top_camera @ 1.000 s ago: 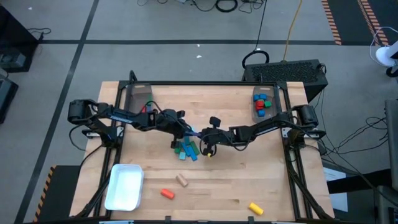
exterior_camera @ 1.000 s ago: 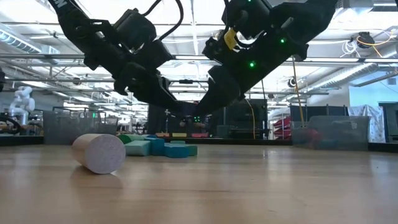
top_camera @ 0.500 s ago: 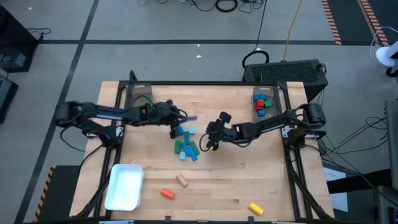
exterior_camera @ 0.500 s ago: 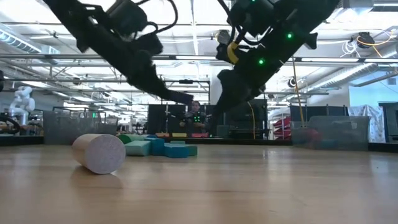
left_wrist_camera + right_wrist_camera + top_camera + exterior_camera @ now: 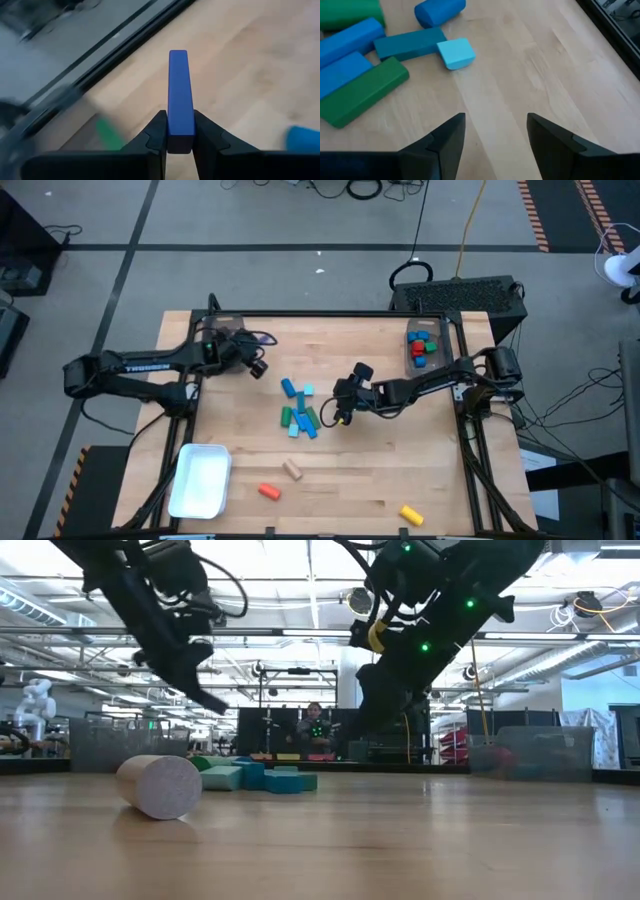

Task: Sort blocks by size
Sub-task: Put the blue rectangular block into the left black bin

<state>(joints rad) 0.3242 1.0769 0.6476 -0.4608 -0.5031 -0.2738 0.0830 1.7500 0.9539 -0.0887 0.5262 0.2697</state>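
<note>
At upper left of the high view, the left gripper point(image 5: 262, 340) clamps one long blue bar point(image 5: 180, 95) over the table point(image 5: 370, 480). At lower left lies one white tray point(image 5: 200, 480). A cluster of blocks point(image 5: 298, 410) lies at centre; three stray blocks sit along the bottom. The right gripper point(image 5: 338, 402), fingers spread and empty, hangs beside the cluster. At upper right, one clear bin point(image 5: 424, 346) holds several small cubes.

This is a robotics lab or workshop in a large industrial hall. A wooden worktop point(image 5: 370, 480) in a metal frame stands on a grey concrete floor point(image 5: 250, 215) with loose cables point(image 5: 365, 188) and striped hazard tape point(image 5: 533, 215). Behind are ceiling ducts point(image 5: 300, 635), strip lights, racks and a seated person point(image 5: 316, 730).
</note>
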